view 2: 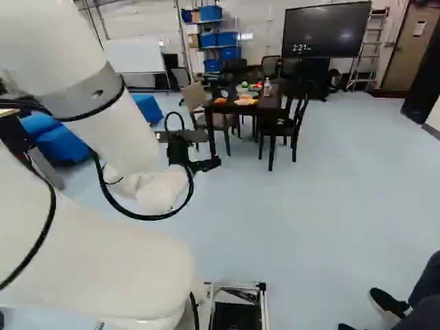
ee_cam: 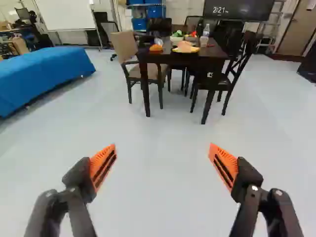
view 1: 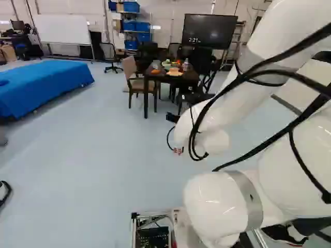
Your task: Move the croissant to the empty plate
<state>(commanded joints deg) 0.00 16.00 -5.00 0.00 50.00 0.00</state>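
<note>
the croissant should be on the counter [ee_cam: 168, 59], well ahead of the end effector [ee_cam: 162, 153], but i can't pick it out for certain. the tan lump [ee_cam: 184, 45] near the counter's front edge looks likeliest; the orange thing [ee_cam: 156, 47] beside it is another candidate.

the end effector stands wide apart with nothing between its pads. it's well short of the counter, so the base has to drive closer before any grasp.

if it's real pastry, i'd expect it to be light, soft and flaky, easily crushed or torn at the tips; a toy one would be firmer and maybe slicker. either way, take it across the thick middle, one pad each side, closing gently and only until it lifts. held by one end, it would likely droop or swing.

its shape, its ends and what it rests on are too small to make out. the empty plate can't be told either: yellow shows under the tan lump, perhaps a dish. the bowl [ee_cam: 176, 38] and bottle [ee_cam: 206, 33] stand close by, and may hide something behind them.
</note>
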